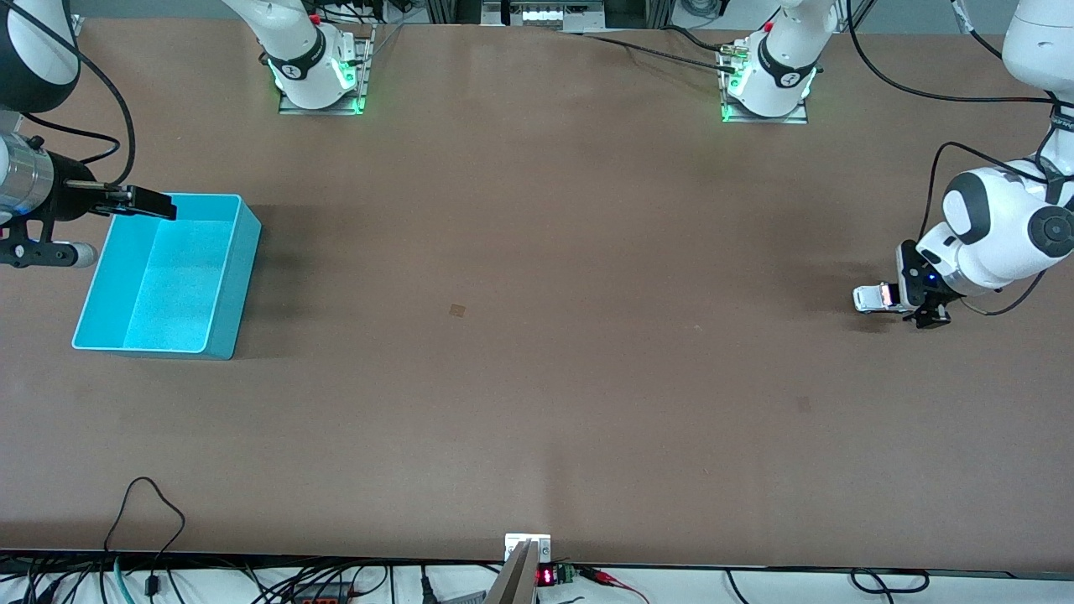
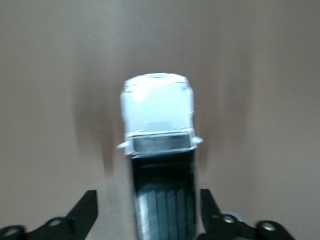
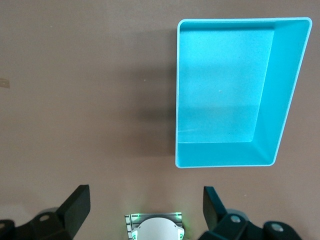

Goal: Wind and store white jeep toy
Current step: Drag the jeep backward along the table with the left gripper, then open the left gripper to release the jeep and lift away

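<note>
The white jeep toy (image 1: 873,296) with its black roof stands on the brown table at the left arm's end. In the left wrist view the jeep (image 2: 157,115) is blurred, its black roof running back between the fingers. My left gripper (image 1: 899,301) (image 2: 148,210) is low around the jeep's rear and open, with a gap of table showing on each side of the car. My right gripper (image 1: 155,204) (image 3: 148,205) hovers open over the teal bin's edge with nothing between its fingers.
The teal bin (image 1: 243,252) (image 3: 177,100) sits at the right arm's end of the table with nothing in it. Both arm bases (image 1: 319,75) stand along the table's back edge. Cables hang along the edge nearest the front camera.
</note>
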Robot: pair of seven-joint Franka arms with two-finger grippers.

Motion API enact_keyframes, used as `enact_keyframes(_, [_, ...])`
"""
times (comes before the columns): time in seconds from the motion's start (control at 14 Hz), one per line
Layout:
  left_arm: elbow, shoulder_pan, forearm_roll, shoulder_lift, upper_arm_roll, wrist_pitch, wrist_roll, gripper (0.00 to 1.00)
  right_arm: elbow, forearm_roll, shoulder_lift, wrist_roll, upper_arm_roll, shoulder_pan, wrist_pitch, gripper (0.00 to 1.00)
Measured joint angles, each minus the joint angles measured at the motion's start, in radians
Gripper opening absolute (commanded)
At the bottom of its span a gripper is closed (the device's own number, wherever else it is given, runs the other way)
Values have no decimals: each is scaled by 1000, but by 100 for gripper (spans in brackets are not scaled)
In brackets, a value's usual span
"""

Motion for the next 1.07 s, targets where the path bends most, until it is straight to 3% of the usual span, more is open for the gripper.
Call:
enact_keyframes(0.64, [30,-25,-10,-174,-198,-194,-8,100,0,16,0,0,0,0,-2,100])
enact_keyframes(1.07, [75,-142,-139,-210,-207,-277,-151,100,0,16,0,0,0,0,-3,100])
